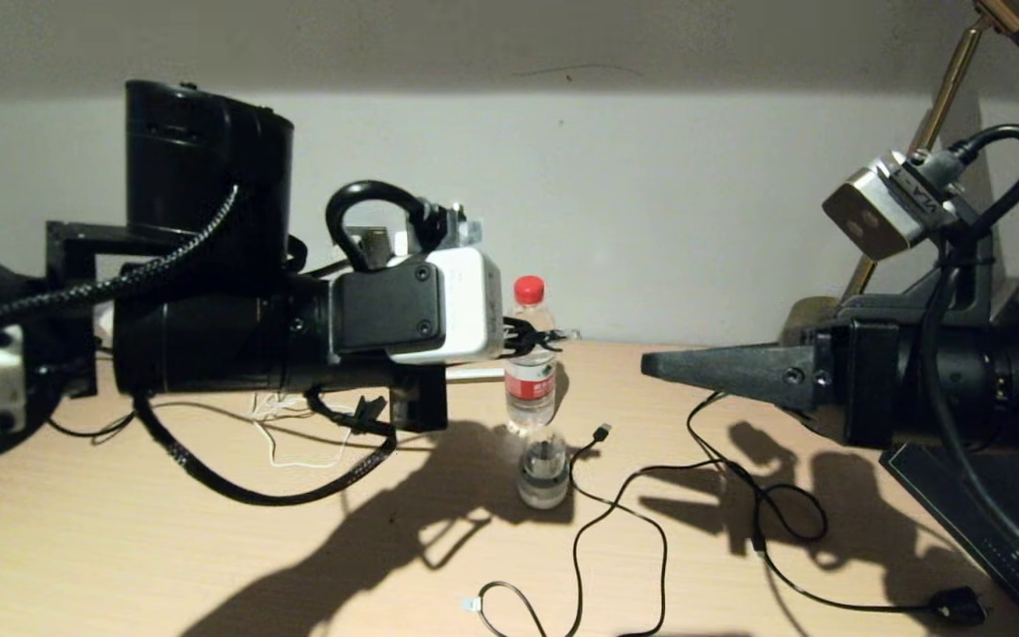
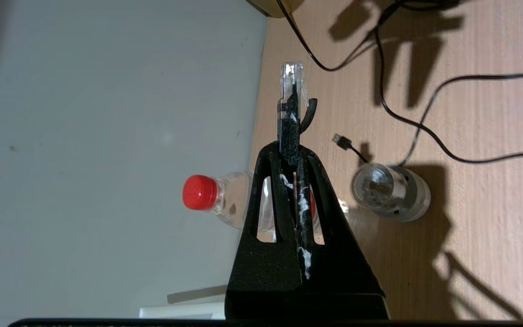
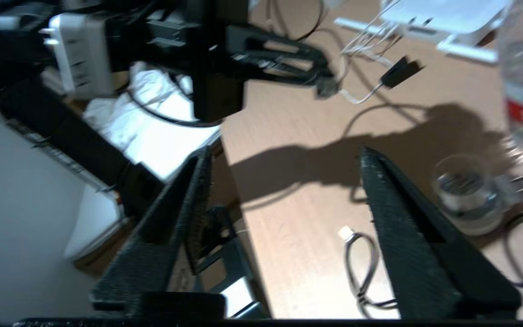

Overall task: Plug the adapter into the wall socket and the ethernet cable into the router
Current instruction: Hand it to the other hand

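Clearly, your left gripper (image 2: 291,154) was clamped on the ethernet cable (image 2: 290,116), its connector sticking straight out past the fingertips, long axis in line with the fingers, clear tip pointing away from the wrist. Behind it stood a water bottle (image 2: 225,200). Your right gripper (image 3: 284,159) hung over the desk (image 1: 120,531) with its fingers spread wide, holding nothing.
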You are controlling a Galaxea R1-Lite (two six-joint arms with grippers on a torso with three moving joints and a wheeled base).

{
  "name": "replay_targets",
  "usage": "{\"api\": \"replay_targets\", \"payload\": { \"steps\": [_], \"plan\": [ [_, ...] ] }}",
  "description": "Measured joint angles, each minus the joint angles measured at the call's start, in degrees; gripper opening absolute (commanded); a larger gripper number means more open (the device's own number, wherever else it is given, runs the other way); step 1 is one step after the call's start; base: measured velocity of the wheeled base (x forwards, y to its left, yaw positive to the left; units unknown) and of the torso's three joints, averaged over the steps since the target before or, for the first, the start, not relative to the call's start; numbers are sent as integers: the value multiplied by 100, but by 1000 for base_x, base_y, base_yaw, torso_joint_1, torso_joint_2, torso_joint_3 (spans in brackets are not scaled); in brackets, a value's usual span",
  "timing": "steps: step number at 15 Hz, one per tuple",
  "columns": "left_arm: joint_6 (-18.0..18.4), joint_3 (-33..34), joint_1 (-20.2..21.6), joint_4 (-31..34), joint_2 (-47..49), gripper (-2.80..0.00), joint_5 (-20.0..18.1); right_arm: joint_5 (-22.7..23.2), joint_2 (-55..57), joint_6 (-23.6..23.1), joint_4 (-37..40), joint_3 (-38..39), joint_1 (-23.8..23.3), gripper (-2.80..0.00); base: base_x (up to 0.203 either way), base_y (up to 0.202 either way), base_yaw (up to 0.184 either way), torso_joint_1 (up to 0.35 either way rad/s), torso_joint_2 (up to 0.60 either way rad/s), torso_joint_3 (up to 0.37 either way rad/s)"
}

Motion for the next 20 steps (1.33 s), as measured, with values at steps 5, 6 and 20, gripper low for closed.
{"api": "replay_targets", "payload": {
  "steps": [5, 6, 20],
  "plan": [
    [285, -642, -41, 696, 2, -280, 294, -349, 319, -334, -9, -286, 54, 0, 0, 0, 0, 0, 0, 0],
    [287, -698, -84, 660, 11, -280, 303, -364, 391, -484, -22, -323, 79, 0, 0, 0, 0, 0, 0, 0],
    [403, -715, -266, 625, -45, -280, 261, -718, 750, -518, -1189, -184, 417, 0, 0, 0, 0, 0, 0, 0]
  ]
}}
